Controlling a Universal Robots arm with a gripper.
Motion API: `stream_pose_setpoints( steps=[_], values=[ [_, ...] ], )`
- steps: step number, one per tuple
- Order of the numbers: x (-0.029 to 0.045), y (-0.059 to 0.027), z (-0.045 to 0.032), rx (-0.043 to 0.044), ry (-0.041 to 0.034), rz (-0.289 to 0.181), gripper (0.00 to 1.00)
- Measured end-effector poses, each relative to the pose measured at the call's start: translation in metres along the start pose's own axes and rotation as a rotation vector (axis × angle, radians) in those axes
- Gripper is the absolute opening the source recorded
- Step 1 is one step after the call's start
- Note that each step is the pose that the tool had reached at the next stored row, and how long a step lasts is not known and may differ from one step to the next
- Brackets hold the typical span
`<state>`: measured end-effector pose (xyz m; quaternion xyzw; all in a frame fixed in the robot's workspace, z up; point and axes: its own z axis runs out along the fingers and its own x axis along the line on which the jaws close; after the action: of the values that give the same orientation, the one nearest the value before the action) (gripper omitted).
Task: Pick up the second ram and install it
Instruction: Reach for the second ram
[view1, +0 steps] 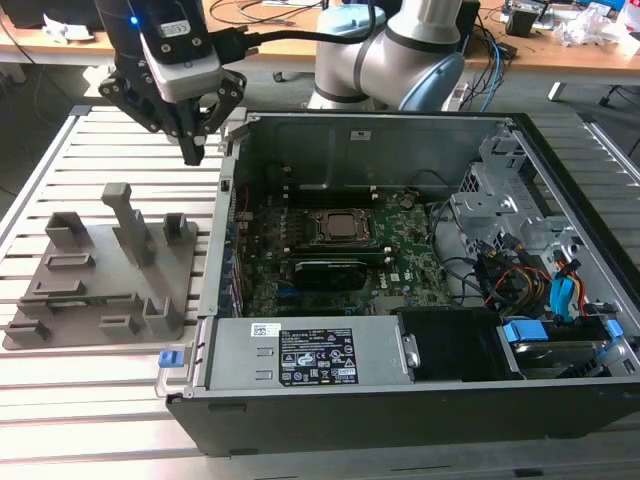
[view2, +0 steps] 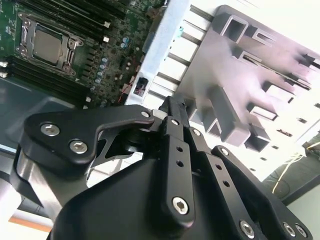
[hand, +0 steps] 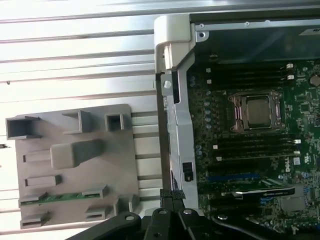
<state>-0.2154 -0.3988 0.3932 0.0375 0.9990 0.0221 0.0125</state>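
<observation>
Closest to the lens in both wrist views is the claw, black links & screws. Its tips are pressed together w/ nothing between them, so it is closed & empty. The exterior view puts it up over the slatted desk, between the grey holder tray & the open PC case. It hangs just beside the case corner, touching neither.

The second ram is a thin green stick standing on its long edge in a low slot of the tray. It sits toward the tray end away from the claw & well apart from it. It is not picked up yet.

Risks, my read:
- The stick sits low between raised ribs, so a claw coming in off-centre could hit the plastic or pinch only one end. The ram would then tilt or drop.
- The upright posts & the case wall are close to the travel path, so a clip is possible if the claw goes too low.
- At the memory slots beside the CPU socket, a skewed stick or a wrong notch side means no seating & stress on the motherboard.

View diffs:
- The first wrist view looks straight down. It gives the ram's line in the tray & the slots' white latches.
- The exterior view gives the claw's height over the desk; there the ram is barely a green sliver.
- The second wrist view gives the best look at the tips. I can't make out the ram there.
</observation>
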Motion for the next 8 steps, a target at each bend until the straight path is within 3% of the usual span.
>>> stream_pose_setpoints(
  steps=[8],
  values=[
    [0.0178,-0.0013,-0.0005,0.0000,0.0000,0.000,0.11]
  ],
)
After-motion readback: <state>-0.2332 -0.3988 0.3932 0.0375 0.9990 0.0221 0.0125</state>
